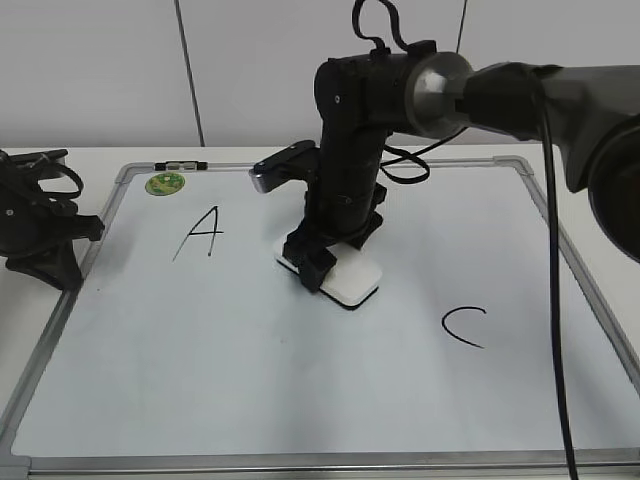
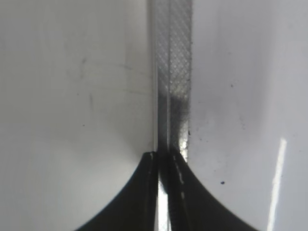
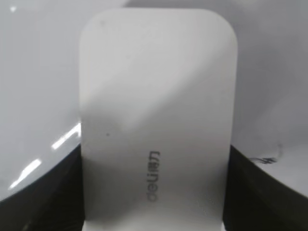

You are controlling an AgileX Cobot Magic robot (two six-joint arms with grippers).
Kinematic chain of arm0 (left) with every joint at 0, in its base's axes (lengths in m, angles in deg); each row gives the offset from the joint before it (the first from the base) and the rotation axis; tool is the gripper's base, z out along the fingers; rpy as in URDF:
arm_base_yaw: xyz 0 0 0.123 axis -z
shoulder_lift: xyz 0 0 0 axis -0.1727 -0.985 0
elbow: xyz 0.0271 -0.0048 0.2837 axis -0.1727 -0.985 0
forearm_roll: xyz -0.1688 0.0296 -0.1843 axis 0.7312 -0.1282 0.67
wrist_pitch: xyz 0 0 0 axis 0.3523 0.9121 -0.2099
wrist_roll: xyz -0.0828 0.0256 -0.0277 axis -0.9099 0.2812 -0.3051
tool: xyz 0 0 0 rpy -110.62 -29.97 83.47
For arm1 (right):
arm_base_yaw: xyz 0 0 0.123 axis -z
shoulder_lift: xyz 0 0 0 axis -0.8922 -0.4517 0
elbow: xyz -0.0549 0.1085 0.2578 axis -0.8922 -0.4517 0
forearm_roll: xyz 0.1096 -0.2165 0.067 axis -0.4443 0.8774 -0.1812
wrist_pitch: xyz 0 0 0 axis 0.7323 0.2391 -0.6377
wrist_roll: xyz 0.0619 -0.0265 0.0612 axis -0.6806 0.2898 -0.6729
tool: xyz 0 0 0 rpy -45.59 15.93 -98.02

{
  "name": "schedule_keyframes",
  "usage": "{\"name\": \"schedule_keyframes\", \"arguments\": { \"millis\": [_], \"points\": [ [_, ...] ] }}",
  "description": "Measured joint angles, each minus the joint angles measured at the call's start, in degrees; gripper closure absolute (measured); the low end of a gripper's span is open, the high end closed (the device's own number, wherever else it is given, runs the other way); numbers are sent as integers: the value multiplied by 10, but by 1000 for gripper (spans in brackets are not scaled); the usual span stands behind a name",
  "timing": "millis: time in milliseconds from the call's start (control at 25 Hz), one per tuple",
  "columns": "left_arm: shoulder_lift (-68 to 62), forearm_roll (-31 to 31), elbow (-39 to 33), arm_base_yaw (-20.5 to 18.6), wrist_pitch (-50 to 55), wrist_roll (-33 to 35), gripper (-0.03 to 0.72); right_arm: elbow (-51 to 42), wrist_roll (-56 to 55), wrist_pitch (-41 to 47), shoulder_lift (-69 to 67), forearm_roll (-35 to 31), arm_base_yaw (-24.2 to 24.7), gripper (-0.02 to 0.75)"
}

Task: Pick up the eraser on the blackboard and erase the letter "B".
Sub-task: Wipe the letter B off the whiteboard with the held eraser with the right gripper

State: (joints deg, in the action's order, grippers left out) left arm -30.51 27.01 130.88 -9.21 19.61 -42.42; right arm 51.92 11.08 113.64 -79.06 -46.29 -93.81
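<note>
White plastic: the eraser (image 1: 345, 275) is sitting flat on the blackboard (image 1: 300, 400), between A and C.
Right hand (image 1: 322, 262): grasping its sides.
Left hand (image 2: 163, 159): clenched, idling.
Risk: leftover marks (image 3: 267, 159); tilting could miss them.

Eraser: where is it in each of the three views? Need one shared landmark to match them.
Exterior: eraser at board centre, between the A and C, in the right gripper.
Left wrist: not in it; only the shut left gripper over the frame.
Right wrist: eraser fills the middle, between the gripper's fingers.
Shared landmark: the white blackboard surface.
</note>
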Motion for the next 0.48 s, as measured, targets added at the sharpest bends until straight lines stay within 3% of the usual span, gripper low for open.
{"name": "schedule_keyframes", "arguments": {
  "millis": [160,480],
  "points": [
    [0,0,0,0,0,0,680,0,-21,-12,0,68,4,192],
    [0,0,0,0,0,0,680,0,-34,-26,0,81,60,192]
  ]
}}
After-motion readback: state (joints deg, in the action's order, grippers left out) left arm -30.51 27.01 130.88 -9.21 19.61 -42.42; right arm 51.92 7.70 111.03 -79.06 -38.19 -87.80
